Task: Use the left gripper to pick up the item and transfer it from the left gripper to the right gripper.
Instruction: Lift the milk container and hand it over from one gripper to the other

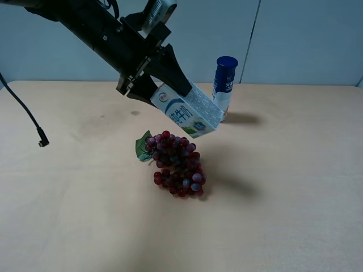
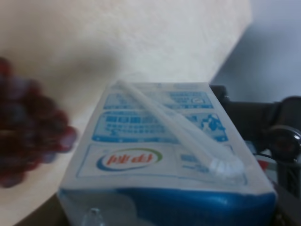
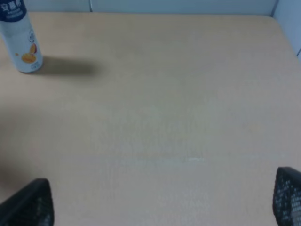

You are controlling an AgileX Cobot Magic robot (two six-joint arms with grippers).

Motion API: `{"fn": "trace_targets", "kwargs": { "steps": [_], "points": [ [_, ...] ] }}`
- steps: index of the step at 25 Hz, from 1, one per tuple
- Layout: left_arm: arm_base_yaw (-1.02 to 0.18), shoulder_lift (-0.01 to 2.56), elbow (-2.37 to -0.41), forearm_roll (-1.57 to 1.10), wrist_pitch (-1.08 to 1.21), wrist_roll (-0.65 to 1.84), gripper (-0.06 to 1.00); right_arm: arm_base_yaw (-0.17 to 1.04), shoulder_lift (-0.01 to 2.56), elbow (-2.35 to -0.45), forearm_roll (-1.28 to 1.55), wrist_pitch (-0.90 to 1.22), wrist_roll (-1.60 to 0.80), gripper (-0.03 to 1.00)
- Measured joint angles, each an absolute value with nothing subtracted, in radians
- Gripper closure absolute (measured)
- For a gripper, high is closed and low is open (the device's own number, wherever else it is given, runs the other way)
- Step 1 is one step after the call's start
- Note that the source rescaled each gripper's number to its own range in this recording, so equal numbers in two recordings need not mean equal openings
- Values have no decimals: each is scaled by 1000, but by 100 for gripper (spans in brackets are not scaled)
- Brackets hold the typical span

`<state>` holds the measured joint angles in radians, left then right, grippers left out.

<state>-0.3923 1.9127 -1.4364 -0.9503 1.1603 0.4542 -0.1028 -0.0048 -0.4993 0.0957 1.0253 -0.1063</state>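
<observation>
high view overlooks table (image 1: 295,226); left wrist hugs carton (image 2: 160,155)

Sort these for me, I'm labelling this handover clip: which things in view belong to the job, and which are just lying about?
In the job: the carton, held aloft by the left gripper; the right gripper, open and empty.
Lying about: the grape bunch; the blue-capped tube, upright; the dangling cable.

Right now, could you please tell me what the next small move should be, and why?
Probably swing the carton rightward toward the right pincer: the left pincer holds it clear above the grapes, while the right pincer hangs open over the table, the carton not in its view.
</observation>
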Motion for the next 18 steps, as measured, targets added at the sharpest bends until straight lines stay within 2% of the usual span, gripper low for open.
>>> {"fn": "trace_targets", "kwargs": {
  "steps": [7, 18],
  "points": [
    [-461, 1913, -1392, -1028, 1120, 454, 94, -103, -5, -499, 97, 1025, -106, -3],
    [-481, 1897, -1378, -1114, 1006, 419, 94, -103, -5, -499, 97, 1025, -106, -3]
  ]
}}
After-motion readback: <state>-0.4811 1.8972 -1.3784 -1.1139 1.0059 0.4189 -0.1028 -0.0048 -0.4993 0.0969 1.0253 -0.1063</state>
